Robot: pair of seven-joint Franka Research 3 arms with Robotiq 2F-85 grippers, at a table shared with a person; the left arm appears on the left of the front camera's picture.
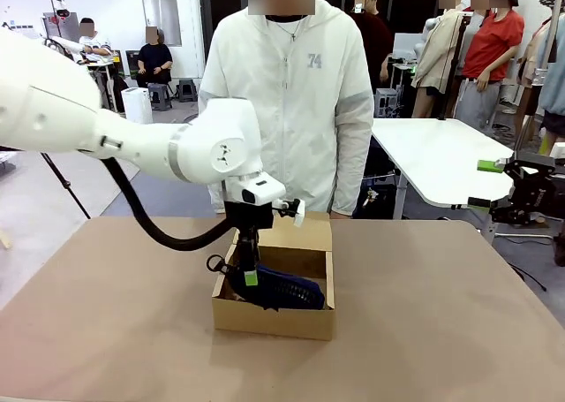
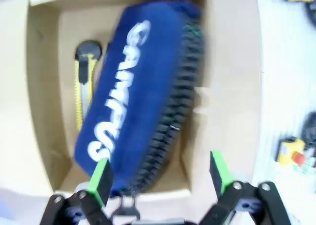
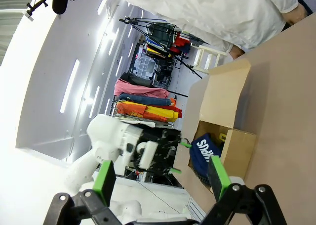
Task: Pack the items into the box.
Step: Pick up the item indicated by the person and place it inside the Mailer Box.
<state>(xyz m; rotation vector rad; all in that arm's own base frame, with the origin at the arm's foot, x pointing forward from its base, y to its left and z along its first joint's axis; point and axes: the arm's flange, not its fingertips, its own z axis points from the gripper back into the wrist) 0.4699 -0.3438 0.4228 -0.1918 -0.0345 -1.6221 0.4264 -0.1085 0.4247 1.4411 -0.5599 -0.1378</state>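
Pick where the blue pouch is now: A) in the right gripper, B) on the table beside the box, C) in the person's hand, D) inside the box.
D: the blue pouch lies slanted inside the box beside the utility knife, below the open left gripper.

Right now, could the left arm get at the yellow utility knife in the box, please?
Probably not cleanly. The left gripper hangs open above the box, but the blue pouch crowds the utility knife into a narrow slot along the wall.
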